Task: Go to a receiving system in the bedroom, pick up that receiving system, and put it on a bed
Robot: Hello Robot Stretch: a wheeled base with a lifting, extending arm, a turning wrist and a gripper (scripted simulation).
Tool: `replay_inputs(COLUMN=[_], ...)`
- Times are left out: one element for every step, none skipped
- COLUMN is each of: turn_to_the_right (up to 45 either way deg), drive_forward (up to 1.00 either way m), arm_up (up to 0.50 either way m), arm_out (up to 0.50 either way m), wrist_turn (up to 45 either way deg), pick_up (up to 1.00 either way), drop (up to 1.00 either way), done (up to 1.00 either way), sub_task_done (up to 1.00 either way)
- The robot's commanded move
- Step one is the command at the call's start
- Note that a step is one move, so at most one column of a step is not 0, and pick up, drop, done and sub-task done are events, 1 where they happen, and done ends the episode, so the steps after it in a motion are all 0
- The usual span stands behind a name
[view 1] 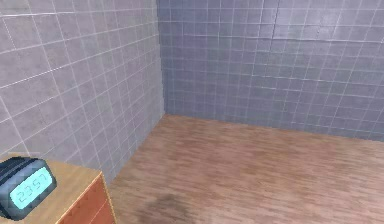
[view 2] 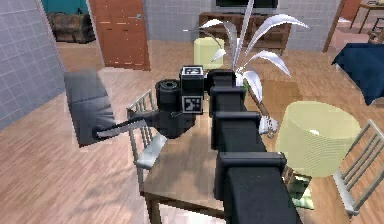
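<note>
fingers: reaching toward the arm side view's left, tips showing against a grey slab; I cannot tell whether they are standing wide or narrow, nor whether they are holding anything
arm: rising as a dark square bar from the bottom edge, stretching over the bench, with white marked squares sitting at its far end
bench: carrying a pale-shaded lamp near the arm's right side, a second lamp and a white leafy plant farther out
chair: standing at the bench's left edge, just below the fingers
bed: lying dark blue at the arm side view's right edge, well apart from the fingers
task's thing: a dark box with a glowing teal face is sitting on a wooden cabinet in the forward view's lower left corner; whether it is the receiver I cannot tell
</note>
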Motion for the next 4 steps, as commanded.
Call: replay_inputs(turn_to_the_right=[0.0,0.0,0.0,-45.0], drive_forward=[0.0,0.0,0.0,0.0], arm_up=[0.0,0.0,0.0,0.0], arm_out=[0.0,0.0,-0.18,0.0], wrist_turn=[-45.0,-33.0,0.0,0.0], pick_up=[0.0,0.0,0.0,0.0], drop=[0.0,0.0,0.0,0.0], done=[0.0,0.0,0.0,0.0], sub_task_done=[0.0,0.0,0.0,0.0])
